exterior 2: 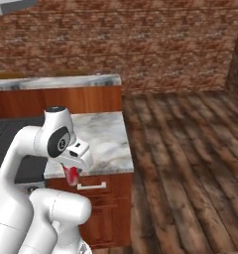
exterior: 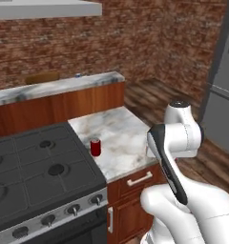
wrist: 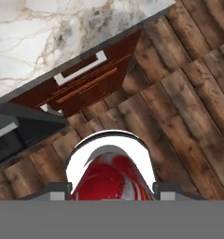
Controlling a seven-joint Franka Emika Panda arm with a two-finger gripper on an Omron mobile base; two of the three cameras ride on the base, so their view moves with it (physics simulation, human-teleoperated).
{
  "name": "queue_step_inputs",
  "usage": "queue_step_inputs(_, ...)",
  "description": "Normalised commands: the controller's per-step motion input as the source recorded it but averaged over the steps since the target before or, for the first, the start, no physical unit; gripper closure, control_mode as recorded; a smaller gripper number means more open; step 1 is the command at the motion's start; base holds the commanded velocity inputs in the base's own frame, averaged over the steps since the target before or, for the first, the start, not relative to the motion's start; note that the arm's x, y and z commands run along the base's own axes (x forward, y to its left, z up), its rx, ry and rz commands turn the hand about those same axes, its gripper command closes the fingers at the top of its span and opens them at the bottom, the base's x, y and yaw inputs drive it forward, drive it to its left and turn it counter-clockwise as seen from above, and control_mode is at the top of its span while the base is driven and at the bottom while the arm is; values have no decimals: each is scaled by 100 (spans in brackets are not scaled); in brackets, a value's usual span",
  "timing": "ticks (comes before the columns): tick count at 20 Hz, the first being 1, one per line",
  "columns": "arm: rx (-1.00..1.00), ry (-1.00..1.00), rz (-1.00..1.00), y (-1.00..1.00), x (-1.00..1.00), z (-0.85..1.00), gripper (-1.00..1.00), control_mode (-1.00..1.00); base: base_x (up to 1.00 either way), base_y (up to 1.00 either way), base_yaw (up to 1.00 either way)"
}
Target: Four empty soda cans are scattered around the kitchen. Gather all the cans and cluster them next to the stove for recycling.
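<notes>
here the gripper point(wrist: 111, 190) is half-closed, clasping a red soda can point(wrist: 109, 179) between its fingertips

Marble counter point(exterior: 121, 138) beside stove point(exterior: 35, 167); red soda can point(exterior: 95, 147) upright on counter near stove edge.

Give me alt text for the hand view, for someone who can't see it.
A red soda can with a silver top sits between the tips of the robot's hand, held above a wooden plank floor. Beyond it lie the edge of a marble counter and a brown drawer with a white handle.
</notes>
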Motion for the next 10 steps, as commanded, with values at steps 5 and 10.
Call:
queue_step_inputs(5, 0, 0, 0, 0, 0, 0, 100, 100, 61, -14, 25)
queue_step_inputs(10, 0, 0, 0, 0, 0, 0, 100, 100, 66, -1, 31)
